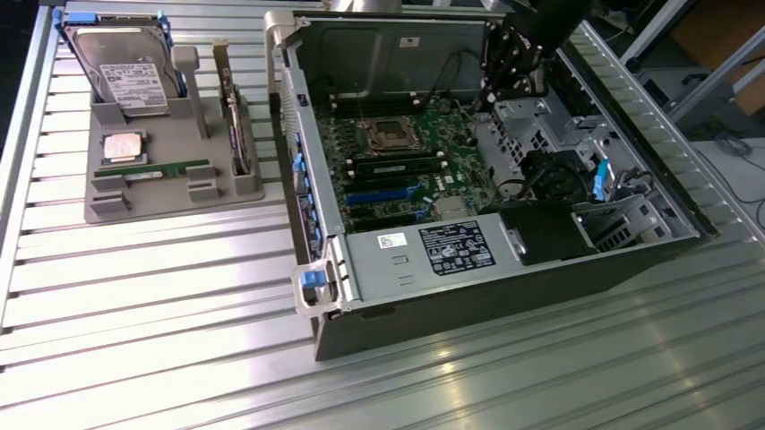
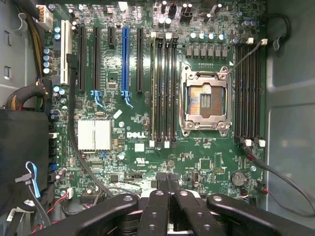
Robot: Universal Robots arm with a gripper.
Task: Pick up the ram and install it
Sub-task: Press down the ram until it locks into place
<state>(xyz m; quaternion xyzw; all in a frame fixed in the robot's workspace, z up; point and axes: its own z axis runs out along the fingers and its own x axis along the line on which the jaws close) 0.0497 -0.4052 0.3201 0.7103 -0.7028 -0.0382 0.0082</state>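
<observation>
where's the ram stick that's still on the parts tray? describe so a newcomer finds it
Start at the grey parts tray left of the open computer case in the exterior view. The ram lies flat below the square silver processor: a long, narrow green strip, unlike the upright card.

Workshop: slatted aluminium bench (image 1: 143, 269), opened computer (image 1: 478, 179)

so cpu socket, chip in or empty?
Empty: the cpu socket shows bare contacts inside its metal frame, no processor seated.
</observation>
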